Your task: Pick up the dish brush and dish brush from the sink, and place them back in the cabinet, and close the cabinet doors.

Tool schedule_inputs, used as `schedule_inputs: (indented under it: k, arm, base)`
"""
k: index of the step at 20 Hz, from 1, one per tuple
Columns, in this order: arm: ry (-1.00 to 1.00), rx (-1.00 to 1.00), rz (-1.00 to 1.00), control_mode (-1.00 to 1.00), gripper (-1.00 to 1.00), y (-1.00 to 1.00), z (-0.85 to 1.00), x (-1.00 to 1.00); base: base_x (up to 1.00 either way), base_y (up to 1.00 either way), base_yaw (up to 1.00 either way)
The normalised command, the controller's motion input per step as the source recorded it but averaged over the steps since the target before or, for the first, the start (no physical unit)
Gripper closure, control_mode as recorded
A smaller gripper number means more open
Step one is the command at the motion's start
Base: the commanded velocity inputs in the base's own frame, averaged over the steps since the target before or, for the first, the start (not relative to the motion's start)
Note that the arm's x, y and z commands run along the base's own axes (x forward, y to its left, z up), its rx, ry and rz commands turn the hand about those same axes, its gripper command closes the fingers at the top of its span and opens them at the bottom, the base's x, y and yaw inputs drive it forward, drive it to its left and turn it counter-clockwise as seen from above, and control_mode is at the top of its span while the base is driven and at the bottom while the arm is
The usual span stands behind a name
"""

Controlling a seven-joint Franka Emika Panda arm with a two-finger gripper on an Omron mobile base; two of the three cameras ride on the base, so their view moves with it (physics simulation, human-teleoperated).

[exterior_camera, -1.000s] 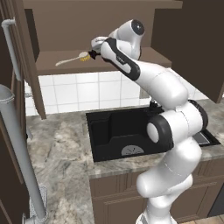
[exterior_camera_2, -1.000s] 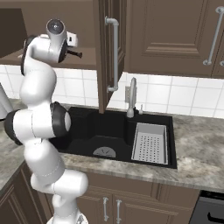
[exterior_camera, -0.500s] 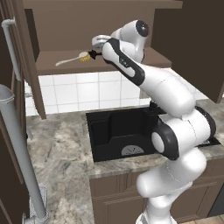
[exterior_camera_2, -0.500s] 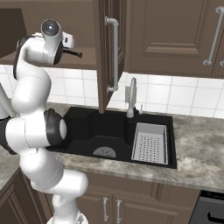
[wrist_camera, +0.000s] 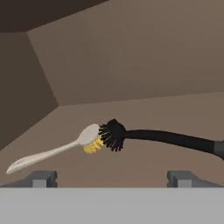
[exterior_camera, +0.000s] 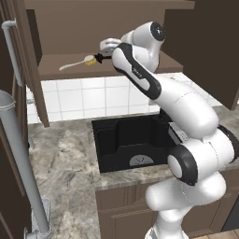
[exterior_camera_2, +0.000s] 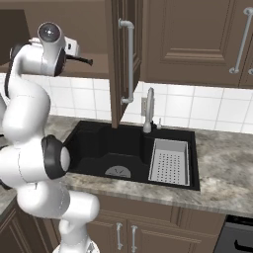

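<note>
Both dish brushes lie on the open cabinet's shelf (exterior_camera: 60,72). The whitish-handled brush (exterior_camera: 74,64) with its yellow-orange head points left. The black-handled brush (wrist_camera: 168,138) lies to its right, and their bristle heads touch. My gripper (wrist_camera: 113,178) hovers just in front of them at the shelf edge, open, with nothing between its fingertips (wrist_camera: 41,178). From the left base view the gripper (exterior_camera: 106,50) sits right over the black brush (exterior_camera: 103,58). The sink (exterior_camera: 121,140) below holds no brush. One cabinet door (exterior_camera_2: 118,59) stands open with its silver handle (exterior_camera_2: 130,59) showing.
A grey faucet (exterior_camera_2: 148,109) rises behind the sink (exterior_camera_2: 99,148), and a white perforated rack (exterior_camera_2: 169,160) sits in its right half. Another open door (exterior_camera: 18,70) hangs at the left of the shelf. The granite counter (exterior_camera: 60,154) surrounds the basin.
The arm's lower links and elbow have swung sideways and the hand has eased slightly back from the shelf. Both brushes lie where they were. The jaws stay open.
</note>
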Motion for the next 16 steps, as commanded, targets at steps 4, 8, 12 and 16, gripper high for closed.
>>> schedule_inputs:
  k: [4, 8, 12, 16]
  arm:
    - [0.0, 0.0, 0.0, -1.0, -1.0, 0.0, 0.05, -0.42]
    - [0.0, 0.02, 0.0, -1.0, -1.0, 0.0, 0.11, -0.4]
    - [0.0, 0.03, 0.0, -1.0, -1.0, -0.01, 0.09, -0.49]
    - [0.0, 0.05, 0.0, -1.0, -1.0, -0.03, 0.04, -0.53]
  base:
    - [0.0, 0.0, 0.0]
    - [0.0, 0.0, 0.0]
    - [0.0, 0.0, 0.0]
    - [0.0, 0.0, 0.0]
